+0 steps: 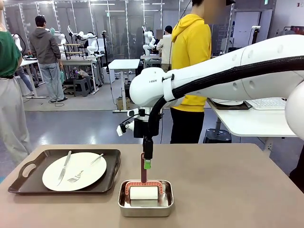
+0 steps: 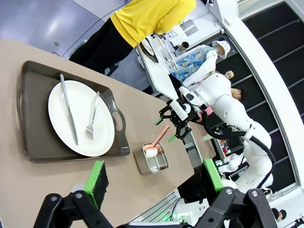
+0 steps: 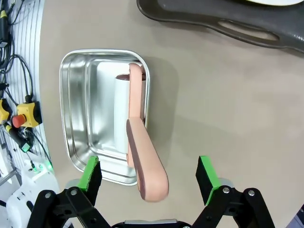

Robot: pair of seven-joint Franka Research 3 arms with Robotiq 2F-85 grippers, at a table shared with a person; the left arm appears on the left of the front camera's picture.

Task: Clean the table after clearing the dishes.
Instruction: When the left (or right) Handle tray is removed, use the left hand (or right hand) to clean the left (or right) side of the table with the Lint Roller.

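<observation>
Front view: the right gripper (image 1: pixel 146 163) hangs fingers-down over the table (image 1: pixel 228 190). Its tips are level with the upright handle of a roller (image 1: pixel 143 174), which stands in a steel pan (image 1: pixel 122 207) directly beneath. Seen edge-on, its jaw gap cannot be told here. To its left lies a tray (image 1: pixel 23 183) with a plate (image 1: pixel 88 179), knife (image 1: pixel 63 167) and fork (image 1: pixel 84 171). A person (image 1: pixel 190 61) in yellow stands beyond.

Left wrist view: the left gripper (image 2: pixel 154 175) is spread wide and empty, high above the table. The tray lies ahead of it to one side, and the pan and the right gripper lie straight ahead.

Right wrist view: looking down, the green pads stand wide apart with the handle's end between them, touching neither. The pan lies just ahead and the tray's edge farther on.
</observation>
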